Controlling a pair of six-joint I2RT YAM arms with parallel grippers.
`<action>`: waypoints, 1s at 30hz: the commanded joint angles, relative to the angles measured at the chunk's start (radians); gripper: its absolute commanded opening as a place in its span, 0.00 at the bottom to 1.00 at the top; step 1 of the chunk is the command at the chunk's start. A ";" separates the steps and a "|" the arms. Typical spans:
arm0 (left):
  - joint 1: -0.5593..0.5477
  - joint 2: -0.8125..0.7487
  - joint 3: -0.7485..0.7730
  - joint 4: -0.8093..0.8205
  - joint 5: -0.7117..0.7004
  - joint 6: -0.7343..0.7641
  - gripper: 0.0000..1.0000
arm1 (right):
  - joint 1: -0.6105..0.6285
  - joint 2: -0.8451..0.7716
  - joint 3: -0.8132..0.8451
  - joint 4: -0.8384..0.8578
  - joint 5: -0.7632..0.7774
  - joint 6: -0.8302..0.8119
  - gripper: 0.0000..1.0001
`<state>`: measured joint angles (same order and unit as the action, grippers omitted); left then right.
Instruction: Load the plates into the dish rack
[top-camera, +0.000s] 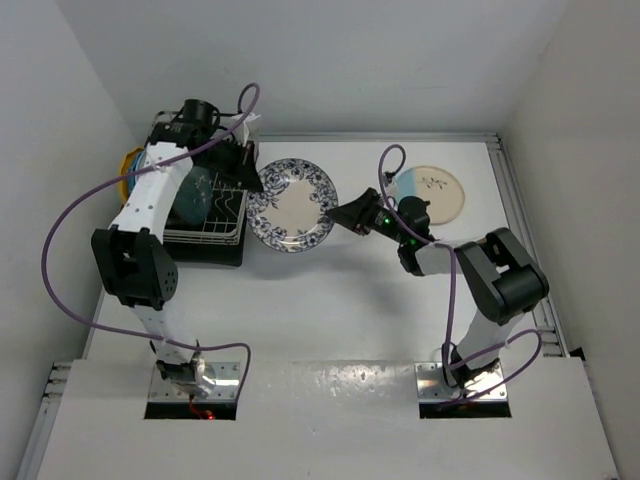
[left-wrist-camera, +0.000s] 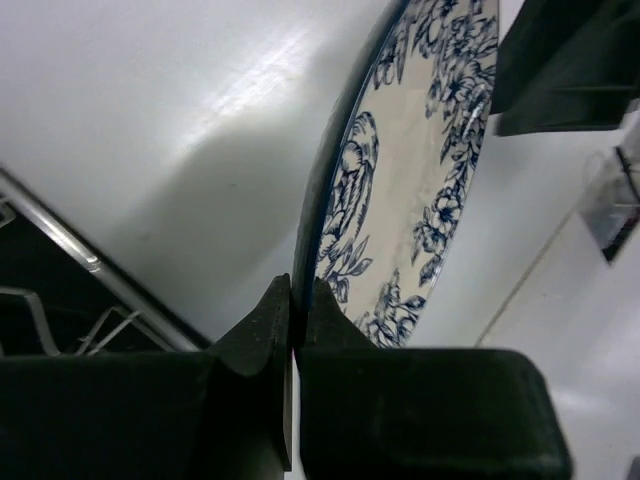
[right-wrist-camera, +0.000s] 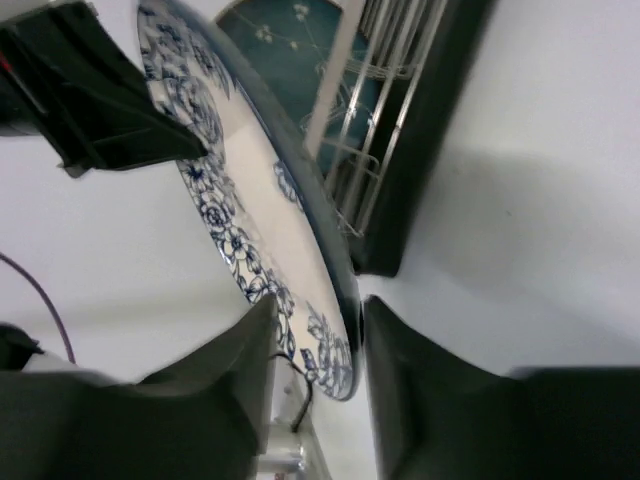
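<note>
The blue-floral white plate (top-camera: 291, 205) hangs tilted above the table, just right of the dish rack (top-camera: 205, 232). My left gripper (top-camera: 256, 182) is shut on its left rim, as the left wrist view shows (left-wrist-camera: 293, 303). My right gripper (top-camera: 339, 214) is open, its jaws astride the plate's right rim (right-wrist-camera: 320, 318). A dark teal plate (top-camera: 196, 195) stands in the rack, also in the right wrist view (right-wrist-camera: 290, 50). A yellow plate's edge (top-camera: 127, 166) shows at the rack's left. A blue-and-cream plate (top-camera: 433, 193) lies flat at the back right. The other plates are hidden.
The rack's black drain tray (right-wrist-camera: 420, 150) lies just left of the held plate. White walls close in the left, back and right. The left arm reaches over the rack.
</note>
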<state>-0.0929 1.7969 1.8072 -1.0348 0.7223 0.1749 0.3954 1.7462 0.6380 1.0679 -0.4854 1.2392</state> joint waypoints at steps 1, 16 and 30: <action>0.059 -0.082 0.092 0.024 -0.009 0.107 0.00 | 0.010 -0.060 0.087 0.114 -0.080 0.059 0.42; 0.268 -0.225 0.300 0.150 -0.625 -0.060 0.00 | 0.043 -0.237 0.166 -0.673 0.132 -0.355 1.00; 0.199 -0.275 -0.037 0.358 -0.911 -0.035 0.00 | 0.069 -0.392 0.192 -1.186 0.775 -0.566 1.00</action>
<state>0.1143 1.5867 1.7660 -0.8646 -0.0971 0.1341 0.4625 1.4014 0.8387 -0.0452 0.1432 0.7452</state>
